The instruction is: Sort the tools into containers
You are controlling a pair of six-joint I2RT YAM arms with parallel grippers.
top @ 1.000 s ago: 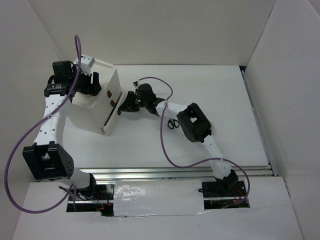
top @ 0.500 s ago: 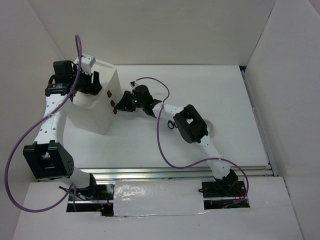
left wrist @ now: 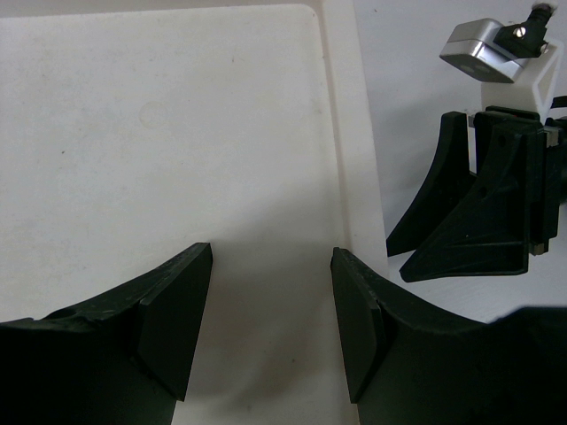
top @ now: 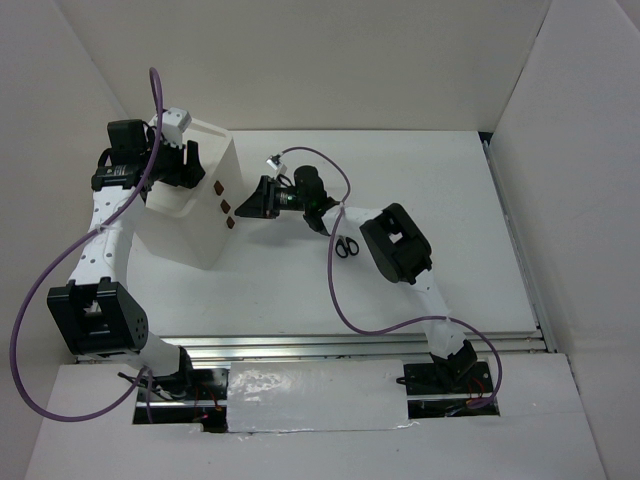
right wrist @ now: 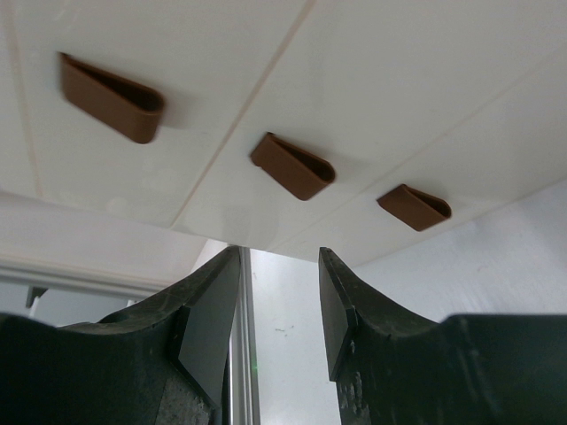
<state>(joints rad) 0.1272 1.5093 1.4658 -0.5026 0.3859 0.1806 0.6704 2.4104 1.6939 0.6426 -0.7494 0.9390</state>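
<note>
- The only tool we can make out is the scissors (top: 346,247). They lie on the table (top: 460,200) just beside the elbow of the right arm (top: 396,245) and close to its purple cable (top: 331,290), well apart from the cabinet (top: 195,235).
- The drawers (right wrist: 381,88) sit flush in the cabinet front, so what is inside them is hidden.
- The left gripper (left wrist: 272,301) is above the cabinet top, its fingers spread, with only the white top surface between them. We cannot tell if it touches this surface. From above, the arm covers most of it.
- The right gripper (right wrist: 278,283) is in front of the drawer fronts, near the handles (right wrist: 294,166) but apart from them. Its fingers are spread and hold nothing.
- The cabinet stands near the left edge of the table. A wide bare part of the table lies to the right of the right arm and behind it.
- The right wrist view shows three handles as brown loops, while from above they are only small dark marks.
- The left wrist view shows the right gripper beyond the cabinet's edge, partly cut off by the frame.
</note>
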